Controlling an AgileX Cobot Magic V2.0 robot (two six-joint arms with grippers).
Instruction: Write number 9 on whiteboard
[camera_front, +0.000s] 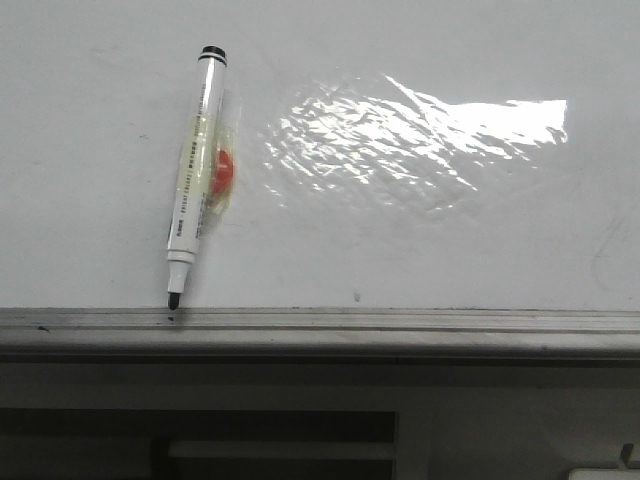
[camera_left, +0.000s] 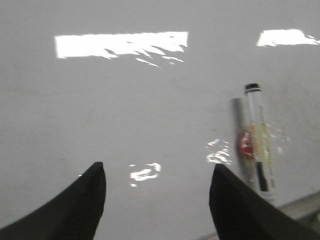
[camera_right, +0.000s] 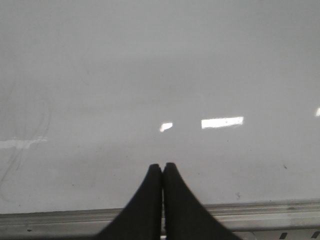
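Note:
The whiteboard (camera_front: 420, 230) is a glossy white board with a bright glare patch; no number 9 shows on it. A white marker pen (camera_front: 195, 175) with a black tip lies on it at the left, tip touching the grey ledge (camera_front: 400, 322), wrapped in yellowish tape with a red spot. My left gripper (camera_left: 155, 172) is open and empty above the board, with the pen (camera_left: 259, 145) just beyond its one finger. My right gripper (camera_right: 163, 166) is shut and empty over the bare board near the ledge (camera_right: 280, 209). Neither gripper shows in the front view.
A small dark speck (camera_front: 356, 296) sits on the board near the ledge. Faint smudges mark the board at the right (camera_front: 605, 250). Below the ledge is a dark frame with a pale edge (camera_front: 280, 450).

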